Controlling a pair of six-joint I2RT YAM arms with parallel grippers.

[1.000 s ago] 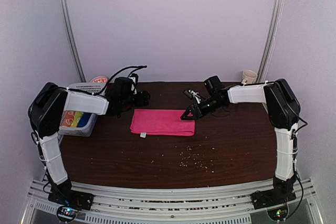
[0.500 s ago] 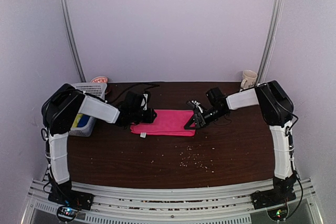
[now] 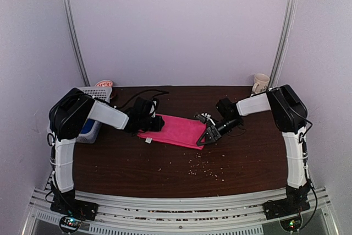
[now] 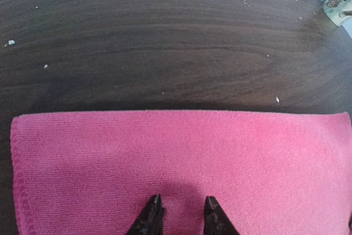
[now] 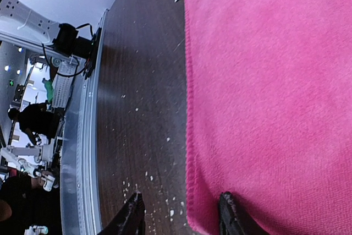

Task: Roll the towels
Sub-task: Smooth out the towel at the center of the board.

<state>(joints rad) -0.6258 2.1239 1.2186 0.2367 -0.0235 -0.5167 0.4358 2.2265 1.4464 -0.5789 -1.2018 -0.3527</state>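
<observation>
The pink towel (image 3: 175, 130) lies spread on the surface (image 3: 137, 163) between the two hands. It has just been skewed: the end under the right hand (image 5: 180, 214) has been drawn toward the arm bases, whereas a second ago the towel lay square. The left hand (image 4: 180, 213), wide and just beside the cloth a second ago, has been lowered onto the towel's edge and narrowed, with its tips still apart on the flat cloth. The right hand is set half-open astride the corner, and whether it grips cannot be told. No roll has been formed yet, though a start is judged close.
</observation>
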